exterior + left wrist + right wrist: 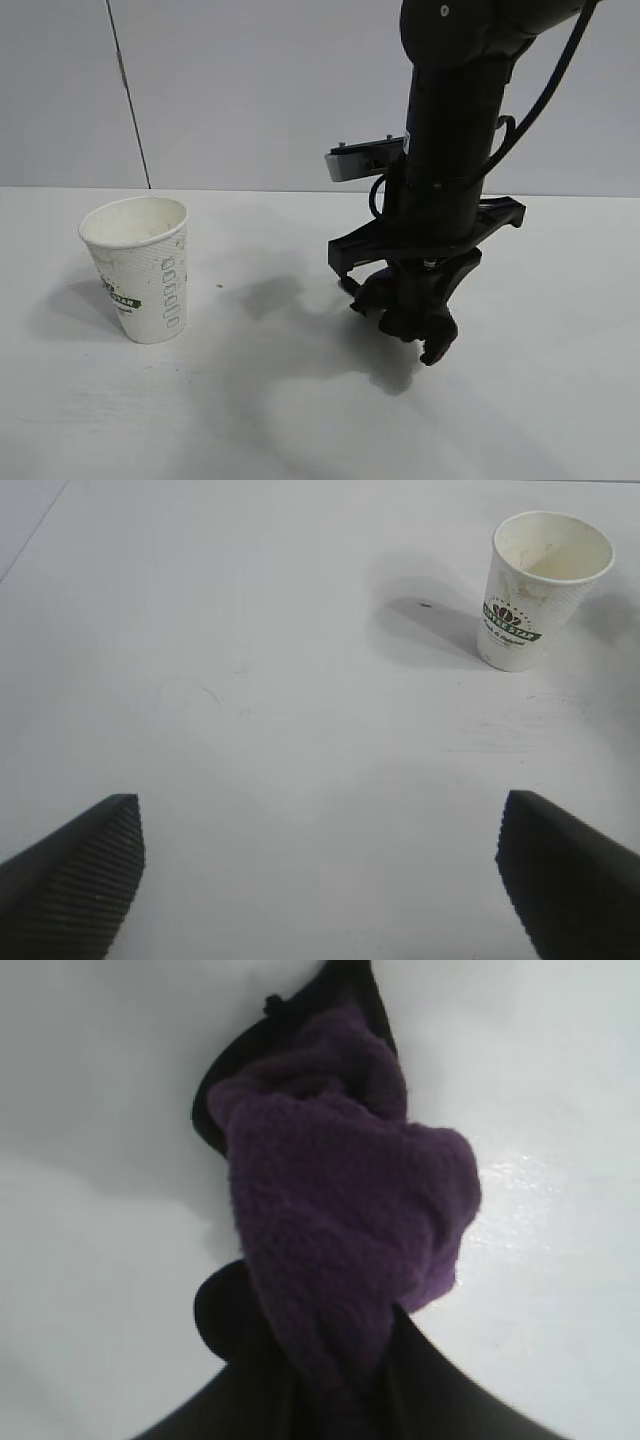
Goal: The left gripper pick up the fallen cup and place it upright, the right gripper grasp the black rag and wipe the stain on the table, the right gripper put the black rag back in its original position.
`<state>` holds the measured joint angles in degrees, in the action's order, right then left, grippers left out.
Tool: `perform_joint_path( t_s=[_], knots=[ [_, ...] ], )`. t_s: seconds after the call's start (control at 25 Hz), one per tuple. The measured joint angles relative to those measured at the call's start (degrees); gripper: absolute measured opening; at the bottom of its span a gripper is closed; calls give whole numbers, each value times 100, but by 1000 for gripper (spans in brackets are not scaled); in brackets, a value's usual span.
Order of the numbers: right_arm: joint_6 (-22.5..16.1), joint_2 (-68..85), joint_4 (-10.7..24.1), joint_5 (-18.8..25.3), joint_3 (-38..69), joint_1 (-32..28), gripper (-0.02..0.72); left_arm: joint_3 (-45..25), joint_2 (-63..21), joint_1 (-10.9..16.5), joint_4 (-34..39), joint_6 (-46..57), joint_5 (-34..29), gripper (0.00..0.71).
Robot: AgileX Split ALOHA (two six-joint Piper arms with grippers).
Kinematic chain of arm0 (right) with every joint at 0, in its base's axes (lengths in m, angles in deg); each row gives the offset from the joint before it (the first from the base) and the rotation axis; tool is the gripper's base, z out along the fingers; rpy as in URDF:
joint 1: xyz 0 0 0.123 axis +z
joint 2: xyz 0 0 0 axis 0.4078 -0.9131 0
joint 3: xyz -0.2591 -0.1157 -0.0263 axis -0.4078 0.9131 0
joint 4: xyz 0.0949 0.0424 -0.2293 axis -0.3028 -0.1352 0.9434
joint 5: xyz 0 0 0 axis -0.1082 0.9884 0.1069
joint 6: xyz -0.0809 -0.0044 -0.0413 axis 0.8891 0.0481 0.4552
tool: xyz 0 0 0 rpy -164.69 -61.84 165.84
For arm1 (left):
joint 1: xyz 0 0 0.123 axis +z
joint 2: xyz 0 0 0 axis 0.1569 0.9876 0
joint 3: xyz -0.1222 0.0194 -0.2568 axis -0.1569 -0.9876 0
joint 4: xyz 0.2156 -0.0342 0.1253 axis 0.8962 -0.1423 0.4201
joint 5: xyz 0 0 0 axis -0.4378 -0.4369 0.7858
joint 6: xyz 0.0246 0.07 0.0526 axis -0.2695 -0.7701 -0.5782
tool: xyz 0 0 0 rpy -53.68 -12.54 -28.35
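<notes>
Right gripper point(415, 325) points straight down, fingers clamped, arm upright above it; left gripper point(320, 865) low, fingers spread wide.

Cup print: the cup point(545, 585) bore a green logo with lettering; in the exterior view only the ending "STAR" could be read.
Where: well apart from the right gripper point(405, 322), on the table point(300, 420).
Other text: none was readable.

Exterior view set low and near, facing the grey wall point(250, 90) across the table point(300, 420), left wrist view angled down at the cup point(535, 585), shared with the exterior view, right wrist view pressed close on the black rag point(340, 1220)
</notes>
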<state>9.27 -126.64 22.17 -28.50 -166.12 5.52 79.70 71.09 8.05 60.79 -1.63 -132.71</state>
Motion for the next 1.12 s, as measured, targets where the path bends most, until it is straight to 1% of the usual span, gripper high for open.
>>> perform_joint_path(
  t_s=[0.04,0.08,0.16,0.24,0.28,0.36,0.48,0.56,0.68,0.76,0.84,0.96,1.08,1.12],
  knots=[
    [-8,0,-17,0,0,0,98,0,0,0,0,0,0,687],
    [-8,0,-45,0,0,0,125,0,0,0,0,0,0,687],
    [-8,0,-60,-7,0,0,229,0,0,0,0,0,0,687],
    [-13,0,-55,-39,0,0,384,0,0,0,0,0,0,687],
    [-13,0,-40,-55,0,0,447,0,0,0,0,0,0,687],
    [-39,0,4,-134,0,0,508,0,0,0,0,0,0,687],
    [-275,36,237,-134,-46,-39,535,0,0,0,0,0,0,687],
    [-502,153,562,-94,-51,-188,538,0,0,0,0,0,0,687],
    [-698,485,1085,69,-51,-726,538,0,0,0,0,0,0,687],
    [-754,733,1295,158,-51,-1292,538,0,0,0,0,0,0,687],
    [-776,994,1381,221,-51,-1883,538,0,0,0,0,0,0,687],
    [-781,1464,1416,411,-51,-2809,538,0,0,0,0,0,0,687],
    [-661,1983,1415,636,-51,-3680,538,0,0,0,0,0,0,687],
    [-638,2167,1362,686,-51,-3970,538,0,0,0,0,0,0,687]
  ],
)
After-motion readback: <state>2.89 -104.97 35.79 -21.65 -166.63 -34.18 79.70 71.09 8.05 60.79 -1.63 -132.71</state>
